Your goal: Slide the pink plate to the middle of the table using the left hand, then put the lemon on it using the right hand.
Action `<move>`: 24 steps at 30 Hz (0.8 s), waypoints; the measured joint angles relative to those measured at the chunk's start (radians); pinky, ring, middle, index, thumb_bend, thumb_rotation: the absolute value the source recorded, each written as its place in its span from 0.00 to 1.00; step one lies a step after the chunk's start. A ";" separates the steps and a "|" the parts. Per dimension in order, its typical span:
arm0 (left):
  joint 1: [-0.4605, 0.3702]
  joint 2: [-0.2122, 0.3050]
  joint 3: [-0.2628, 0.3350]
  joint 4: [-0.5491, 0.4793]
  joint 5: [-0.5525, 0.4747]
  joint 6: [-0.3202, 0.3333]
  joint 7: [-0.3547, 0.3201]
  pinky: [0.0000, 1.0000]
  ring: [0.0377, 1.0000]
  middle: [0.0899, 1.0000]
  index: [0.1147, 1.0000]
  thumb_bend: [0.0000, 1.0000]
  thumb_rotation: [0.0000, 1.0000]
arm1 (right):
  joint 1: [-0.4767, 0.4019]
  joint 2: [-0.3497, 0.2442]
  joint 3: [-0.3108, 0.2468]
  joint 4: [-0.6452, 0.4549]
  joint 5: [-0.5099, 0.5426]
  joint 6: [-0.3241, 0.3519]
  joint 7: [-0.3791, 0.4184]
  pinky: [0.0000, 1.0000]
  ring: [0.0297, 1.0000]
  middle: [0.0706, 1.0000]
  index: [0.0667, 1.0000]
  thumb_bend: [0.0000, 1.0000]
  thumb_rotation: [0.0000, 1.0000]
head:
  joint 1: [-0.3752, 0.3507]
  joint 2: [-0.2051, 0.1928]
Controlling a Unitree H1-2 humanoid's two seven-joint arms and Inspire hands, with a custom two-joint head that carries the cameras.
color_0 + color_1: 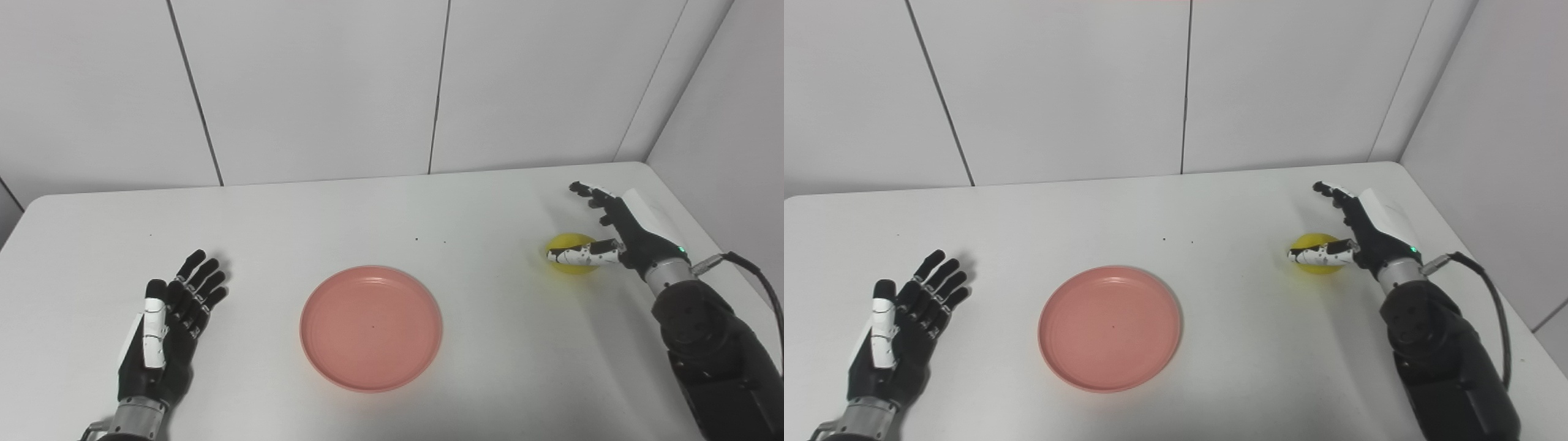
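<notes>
**Plate centred, lemon off to the right**

The pink plate (371, 327) lay flat and empty near the middle of the white worktop (392, 214), a round shallow dish with a raised rim. The yellow lemon (569, 260) sat on the worktop well apart, toward its right side.

2 head cameras, side by side, both looking down and forward over the white table (392, 208).

Each view faces 12 o'clock toward the panelled wall (306, 86), from above the near table edge at moderate range; arms enter from 6 o'clock. Both views share almost the whole tabletop, including the pink plate (371, 327) and the side wall (1500, 135) at 3 o'clock. The plate sits nearer 9 o'clock in the right eye view, consistent with that camera standing further right.
</notes>
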 measured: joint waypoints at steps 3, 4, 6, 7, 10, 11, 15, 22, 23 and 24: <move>-0.002 0.003 0.007 0.006 -0.013 -0.001 -0.007 0.92 0.90 0.89 0.86 0.81 0.96 | 0.000 0.000 0.026 0.021 -0.023 0.007 0.000 0.75 0.84 0.86 0.84 0.93 0.26 | -0.029 -0.003; -0.003 0.005 0.008 0.008 -0.014 -0.001 -0.009 0.92 0.90 0.89 0.85 0.81 0.96 | 0.000 0.002 0.033 0.022 -0.027 0.009 0.000 0.75 0.84 0.86 0.85 0.93 0.25 | -0.029 -0.003; -0.005 0.011 0.011 0.015 -0.015 -0.001 -0.011 0.93 0.90 0.88 0.85 0.83 0.95 | 0.000 0.003 0.041 0.023 -0.032 0.013 0.000 0.75 0.85 0.87 0.85 0.93 0.25 | -0.050 -0.008; -0.007 0.015 0.014 0.019 -0.016 -0.001 -0.012 0.94 0.91 0.89 0.86 0.84 0.94 | 0.000 0.003 0.045 0.024 -0.033 0.017 0.000 0.75 0.84 0.86 0.85 0.92 0.24 | -0.066 -0.011; -0.020 0.028 0.028 0.045 -0.016 -0.010 -0.016 0.96 0.91 0.89 0.87 0.85 0.94 | 0.000 0.004 0.056 0.037 -0.037 0.033 0.000 0.75 0.84 0.86 0.84 0.92 0.23 | -0.071 -0.011; -0.023 0.032 0.031 0.053 -0.015 -0.014 -0.016 0.97 0.91 0.89 0.87 0.86 0.94 | 0.000 0.004 0.058 0.042 -0.037 0.036 0.000 0.76 0.84 0.86 0.84 0.92 0.24 | -0.071 -0.011; -0.034 0.044 0.038 0.080 -0.016 -0.041 -0.022 0.95 0.90 0.88 0.85 0.86 0.94 | 0.000 0.004 0.056 0.049 -0.041 0.042 0.000 0.77 0.85 0.87 0.84 0.90 0.38 | -0.063 -0.006; -0.043 0.053 0.039 0.101 -0.016 -0.058 -0.038 0.93 0.89 0.87 0.84 0.86 0.94 | 0.000 0.006 0.050 0.049 -0.043 0.042 0.005 0.77 0.84 0.85 0.83 0.86 0.37 | -0.058 -0.003; -0.043 0.053 0.039 0.101 -0.016 -0.061 -0.040 0.92 0.89 0.87 0.84 0.85 0.94 | 0.000 0.006 0.050 0.049 -0.042 0.042 0.011 0.77 0.84 0.85 0.83 0.86 0.36 | -0.058 -0.003; -0.043 0.053 0.039 0.101 -0.016 -0.063 -0.042 0.92 0.89 0.87 0.84 0.85 0.94 | 0.000 0.006 0.050 0.049 -0.036 0.042 0.017 0.77 0.85 0.85 0.83 0.87 0.35 | -0.058 -0.003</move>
